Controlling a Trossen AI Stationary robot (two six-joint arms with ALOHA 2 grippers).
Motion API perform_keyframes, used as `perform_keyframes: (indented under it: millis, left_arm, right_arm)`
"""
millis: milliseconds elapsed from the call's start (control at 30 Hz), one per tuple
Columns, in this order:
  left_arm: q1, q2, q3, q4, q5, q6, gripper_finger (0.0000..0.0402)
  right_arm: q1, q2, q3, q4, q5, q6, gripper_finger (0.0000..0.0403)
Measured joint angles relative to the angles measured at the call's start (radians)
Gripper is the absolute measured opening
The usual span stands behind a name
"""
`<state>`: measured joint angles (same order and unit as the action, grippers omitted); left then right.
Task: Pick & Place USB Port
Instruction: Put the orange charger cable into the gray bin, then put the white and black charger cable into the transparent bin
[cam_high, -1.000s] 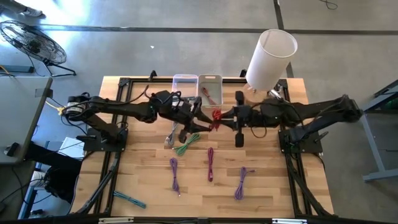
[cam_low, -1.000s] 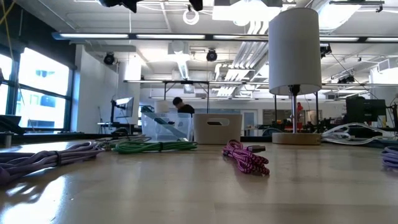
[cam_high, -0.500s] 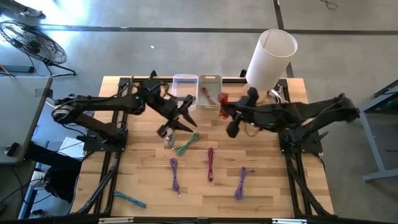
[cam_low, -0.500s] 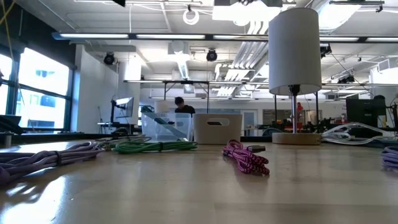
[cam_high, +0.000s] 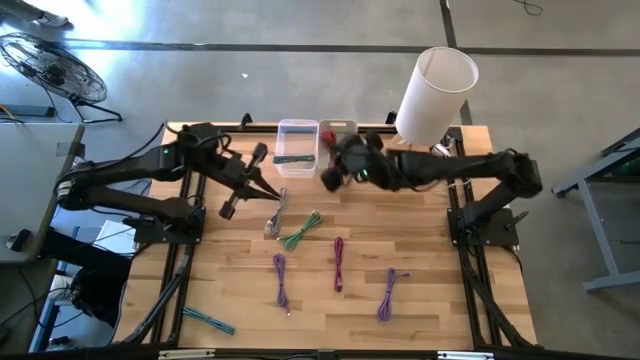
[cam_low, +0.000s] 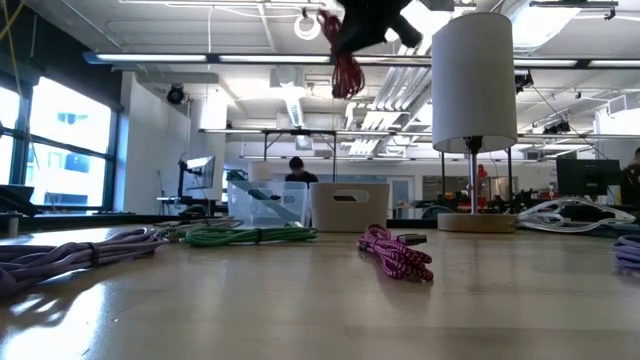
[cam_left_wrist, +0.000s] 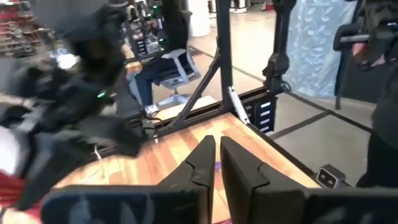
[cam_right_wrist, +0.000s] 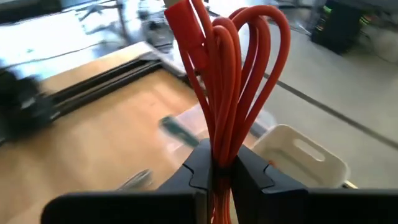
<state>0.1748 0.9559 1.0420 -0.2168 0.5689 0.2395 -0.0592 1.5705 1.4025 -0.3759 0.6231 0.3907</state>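
Note:
A red cable (cam_low: 345, 68), coiled into a bundle, hangs high above the table with my right gripper (cam_high: 336, 166) shut on it. It is over the white bin (cam_high: 340, 130) at the table's far edge, which also shows in the right wrist view (cam_right_wrist: 300, 154). Left of that bin stands a clear bin (cam_high: 297, 142) with a dark green cable (cam_right_wrist: 177, 126) inside. My left gripper (cam_high: 268, 190) is drawn back over the table's left part, shut on nothing (cam_left_wrist: 217, 163). My right gripper pinches the red bundle's strands (cam_right_wrist: 219, 148) between its two fingers, several strands together. The fingers come from the table's right, slanting a little down. The bundle's loops (cam_right_wrist: 261, 43) and a red plug (cam_right_wrist: 182, 17) stick out past the fingertips. The cable hangs clear of bin and table.
On the wood lie a green cable (cam_high: 301, 230), a grey one (cam_high: 277, 212), a magenta one (cam_high: 339, 262), two purple ones (cam_high: 280, 278) (cam_high: 387, 293) and a teal one (cam_high: 208, 320). A white lamp shade (cam_high: 436, 88) stands at the far right.
My left gripper has drawn back from the red cable toward the table's left edge and shut. My right gripper has carried the cable from mid-table toward the far edge and leftward, tipping down, so the bundle now shows hanging in the low view.

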Motion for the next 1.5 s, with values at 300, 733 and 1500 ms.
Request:
perform_keyframes:
  millis: [300, 733, 1500]
  left_arm:
    - [0.0, -0.041, 0.0, -0.08, 0.0, -0.004, 0.0002]
    - [0.001, -0.042, 0.0, -0.183, -0.006, 0.018, 0.0003]
    - [0.001, -0.044, 0.0, -0.212, 0.005, 0.025, 0.0003]
  right_arm:
    - [-0.159, 0.115, 0.006, 0.0, -0.116, 0.182, 0.0023]
    - [-0.243, 0.206, 0.006, -0.005, -0.109, 0.248, 0.0023]
    - [-0.302, 0.278, 0.005, 0.004, -0.207, 0.177, 0.0163]
